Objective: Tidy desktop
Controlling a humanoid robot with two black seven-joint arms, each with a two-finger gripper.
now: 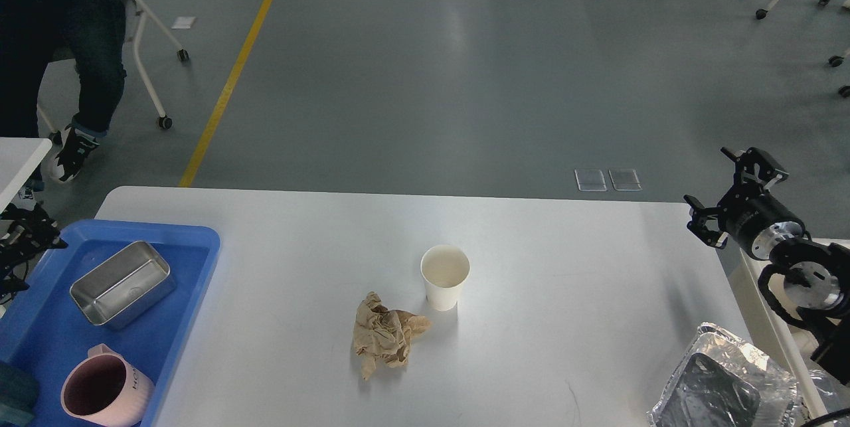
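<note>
The white desktop (564,294) holds an upright, empty white paper cup (445,275) near its middle and a crumpled brown paper (385,341) just in front-left of it. My left gripper (30,234) is at the left edge of the view, beside the far left corner of the blue tray (192,241); it looks open and holds nothing. My right gripper (720,191) is open and empty, raised beyond the desktop's right edge.
In the tray, a steel box (123,283) lies flat and a pink mug (99,394) stands in front of it. A foil container (724,380) sits at the front right corner. A small white side table (20,155) and a person's legs (80,48) are at far left.
</note>
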